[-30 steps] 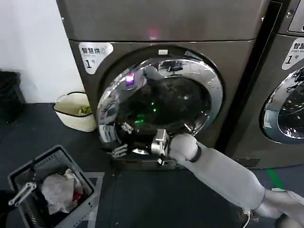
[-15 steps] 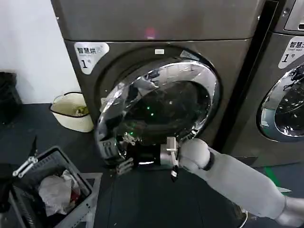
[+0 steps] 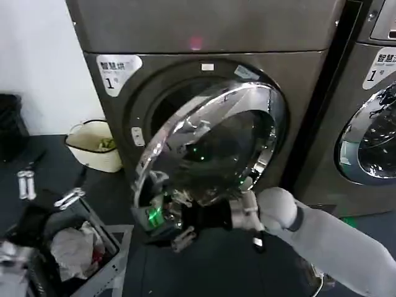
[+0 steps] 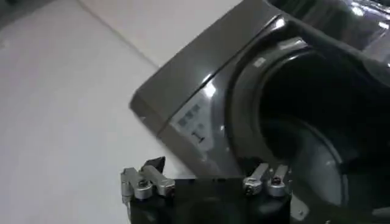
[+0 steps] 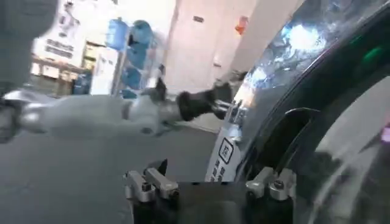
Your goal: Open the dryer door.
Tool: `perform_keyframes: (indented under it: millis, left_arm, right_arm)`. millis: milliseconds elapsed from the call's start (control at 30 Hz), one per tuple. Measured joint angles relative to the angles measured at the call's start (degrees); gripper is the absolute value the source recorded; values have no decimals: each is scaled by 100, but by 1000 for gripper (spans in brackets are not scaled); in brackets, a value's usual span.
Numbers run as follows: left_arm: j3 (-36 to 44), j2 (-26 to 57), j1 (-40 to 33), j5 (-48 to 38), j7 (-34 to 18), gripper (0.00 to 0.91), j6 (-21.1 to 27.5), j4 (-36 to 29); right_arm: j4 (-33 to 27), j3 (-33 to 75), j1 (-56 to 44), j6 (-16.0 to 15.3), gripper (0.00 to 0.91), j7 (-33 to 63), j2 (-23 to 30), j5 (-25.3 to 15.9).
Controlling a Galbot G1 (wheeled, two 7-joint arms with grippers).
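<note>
In the head view we see the dryer [image 3: 204, 37], a bronze-grey machine, with its dryer door [image 3: 213, 142] swung partly out from the drum opening, hinged at about three o'clock, its chrome ring facing us. Our right gripper [image 3: 176, 226] sits at the door's lower edge, around seven o'clock on the ring, its fingers spread apart against the rim. Our left gripper [image 3: 28, 182] hangs at nine o'clock, above a grey basket [image 3: 93, 272]; its fingers are spread open.
</note>
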Motion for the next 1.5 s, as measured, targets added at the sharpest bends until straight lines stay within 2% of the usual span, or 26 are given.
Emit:
perform_keyframes:
  millis: [167,467,733,933,1167,1267,1500]
  left_arm:
    - [424,447,-244,-12,116,907,-166,188]
    - [1243,1155,-726,-11,295,907,-340,509]
    - [2227,1317,-1416,76,458,907,-479,772]
    - [3083,1227,-1963,126,558,907,-576,1029]
    - [3930,1031,-2577,131,618,907,-712,1389]
    - [4265,923,-2827,120,634,907,-801,1510]
    - [4978,672,-3383,90,638,907,-982,1815]
  right_arm:
    - [299,441,-379,28,907,-298,-198,29]
    - [567,1664,-1441,168,907,-189,-457,41]
    - [709,3372,-2984,320,907,129,-608,-182]
    - [803,4960,-4357,462,907,209,-468,-364]
    - [892,7085,-6253,861,907,165,71,-501]
    - [940,7923,-7033,1117,907,218,509,-566]
    - [941,9424,-8381,1715,907,1020,1795,-1110]
